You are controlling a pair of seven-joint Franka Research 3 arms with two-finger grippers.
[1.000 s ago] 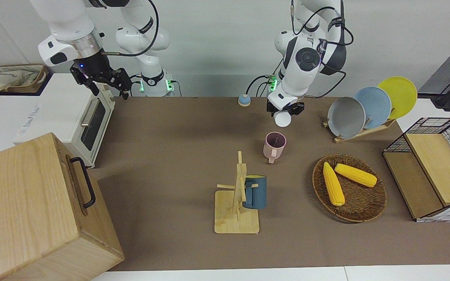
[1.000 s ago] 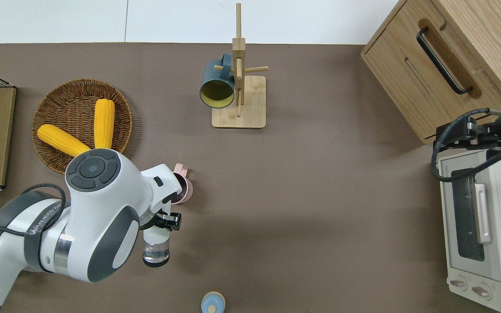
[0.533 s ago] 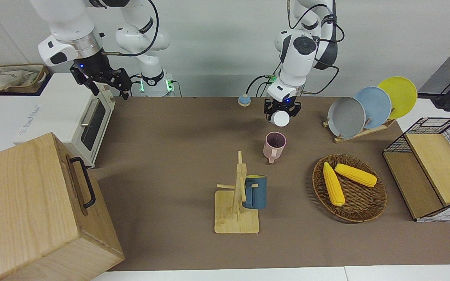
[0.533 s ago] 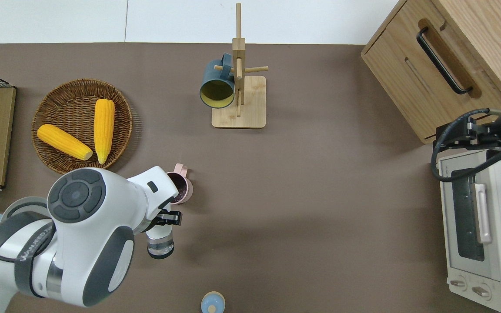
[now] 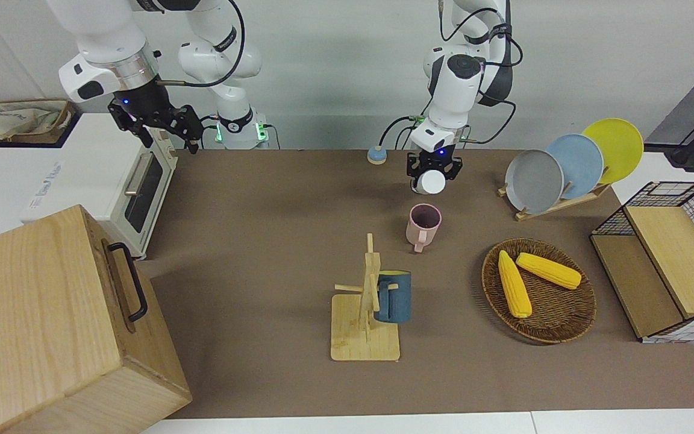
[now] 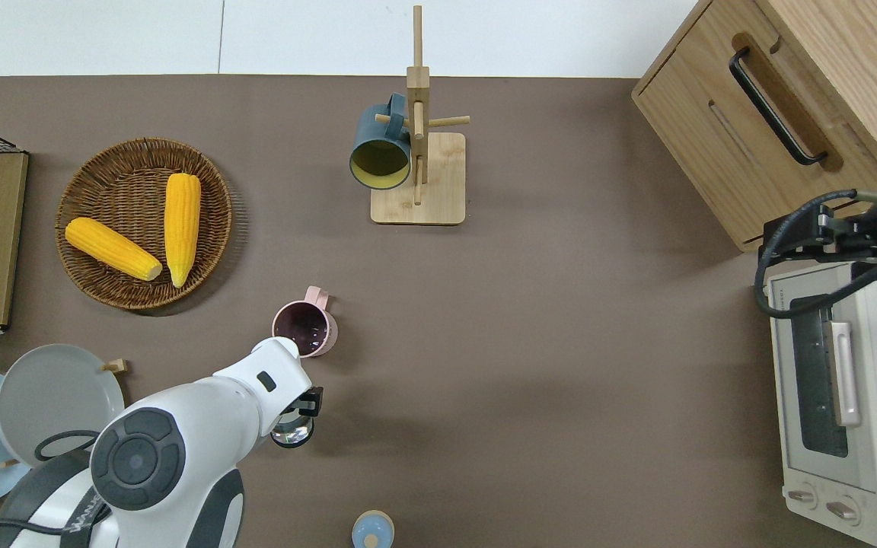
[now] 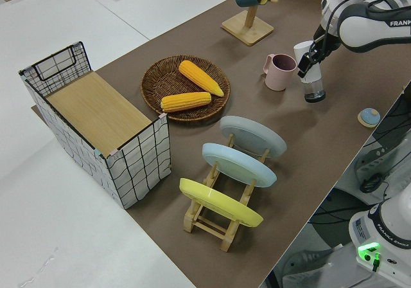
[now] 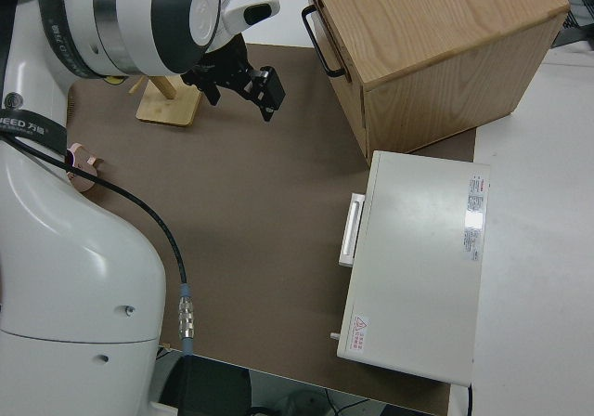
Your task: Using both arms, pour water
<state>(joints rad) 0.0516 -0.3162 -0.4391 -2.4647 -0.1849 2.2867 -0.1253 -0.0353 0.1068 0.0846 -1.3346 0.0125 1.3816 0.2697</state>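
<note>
Left gripper is clamped on a small clear bottle with a white top, and I hold it nearly upright. The bottle is in the air above the brown table. It is toward the robots' edge of the table, nearer to the robots than the pink cup and just beside it. The pink cup stands upright with its handle turned away from the robots. A little blue cap lies at the robots' edge. Right gripper is parked with its fingers apart, holding nothing. A blue mug hangs on the wooden mug stand near the edge farthest from the robots.
</note>
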